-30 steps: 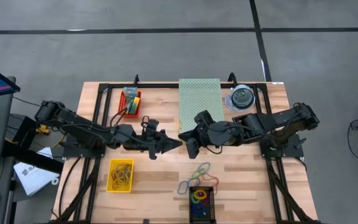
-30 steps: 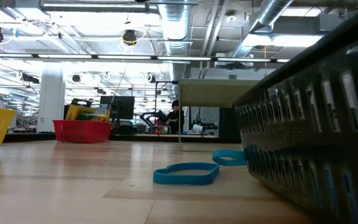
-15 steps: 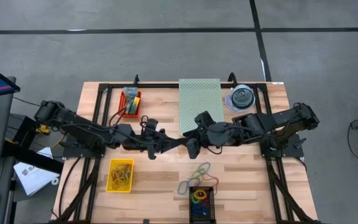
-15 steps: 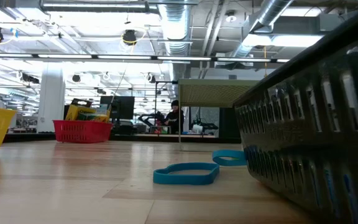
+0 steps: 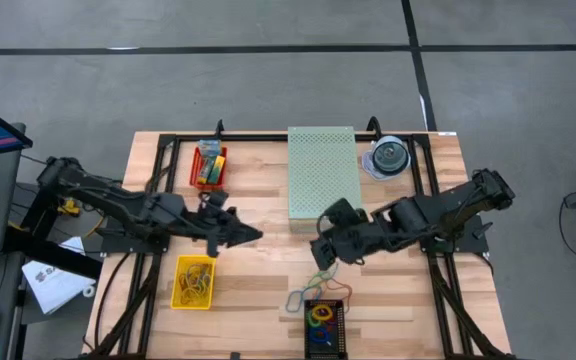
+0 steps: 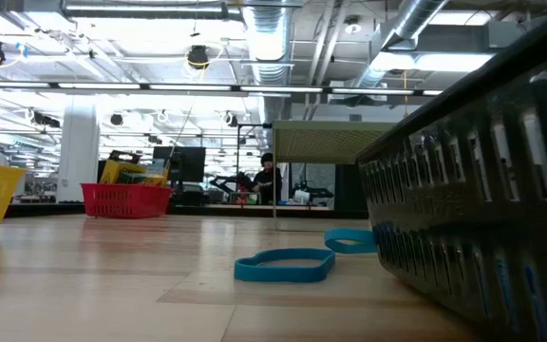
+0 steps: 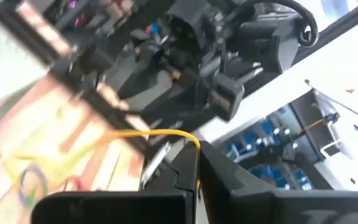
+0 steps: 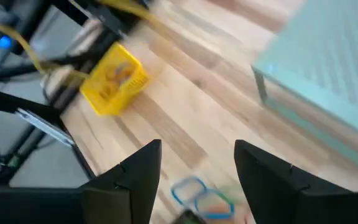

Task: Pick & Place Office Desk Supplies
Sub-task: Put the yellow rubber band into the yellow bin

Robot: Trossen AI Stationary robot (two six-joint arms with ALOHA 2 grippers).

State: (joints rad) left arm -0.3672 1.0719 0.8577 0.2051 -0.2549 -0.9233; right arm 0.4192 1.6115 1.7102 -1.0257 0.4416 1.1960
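Three baskets (image 5: pixel 194 281) (two arms (image 5: pixel 118 205))

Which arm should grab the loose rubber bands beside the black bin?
Right. Its open gripper sits just above the loose rubber bands; the left gripper is farther off, nearer the yellow basket.

Rubber bands (image 5: pixel 318 272) loose on table; crayon boxes (image 5: pixel 209 163) in red basket.

Both arms pull apart from their meeting point at the table's middle. The left gripper (image 5: pixel 249 237), which a second ago reached to just under the pale green perforated box (image 5: pixel 321 170), now sits farther left, nearer the yellow basket (image 5: pixel 194 282). The right gripper (image 5: pixel 316 255) swings down toward the loose rubber bands (image 5: pixel 320 274), its fingers (image 8: pixel 129 177) partly open.
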